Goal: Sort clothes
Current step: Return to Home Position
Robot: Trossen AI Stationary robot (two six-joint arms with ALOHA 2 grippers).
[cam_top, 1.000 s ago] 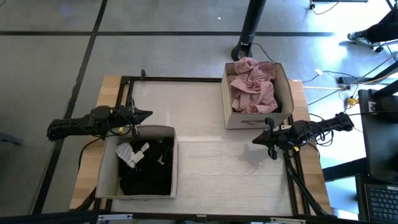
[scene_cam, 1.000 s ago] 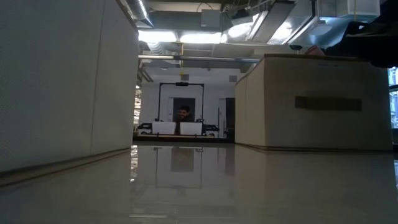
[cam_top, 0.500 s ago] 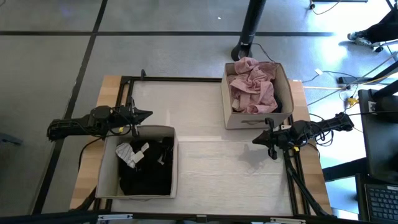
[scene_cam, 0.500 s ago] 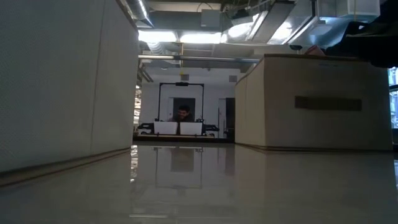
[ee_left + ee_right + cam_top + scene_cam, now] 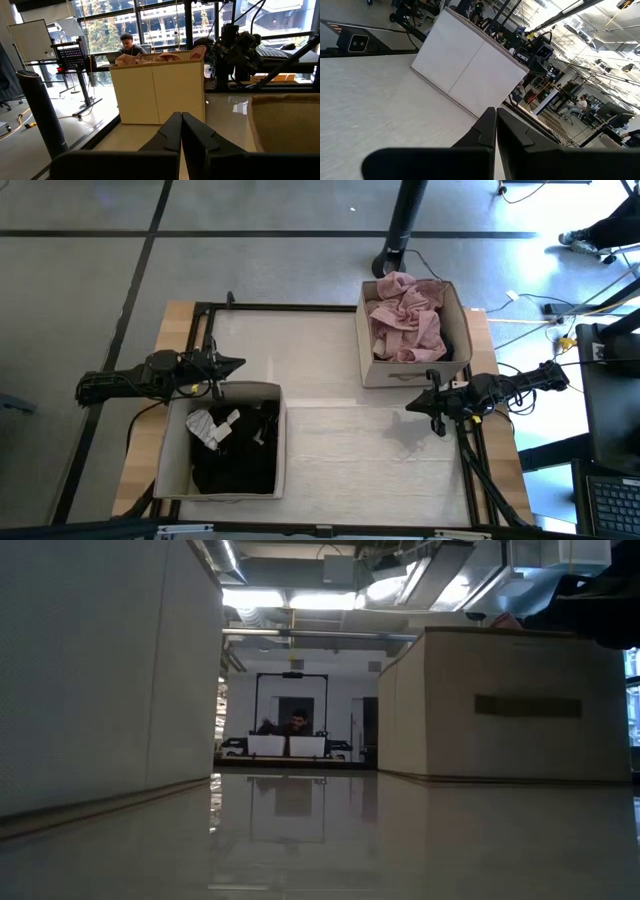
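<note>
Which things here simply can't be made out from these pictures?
1. High view: whatever lies under the pink garment in the far box; the heap covers it, only a dark edge shows.
2. High view: the black garment in the near box; too dark to count pieces.
3. Low view: both boxes' contents; their walls hide them.
</note>
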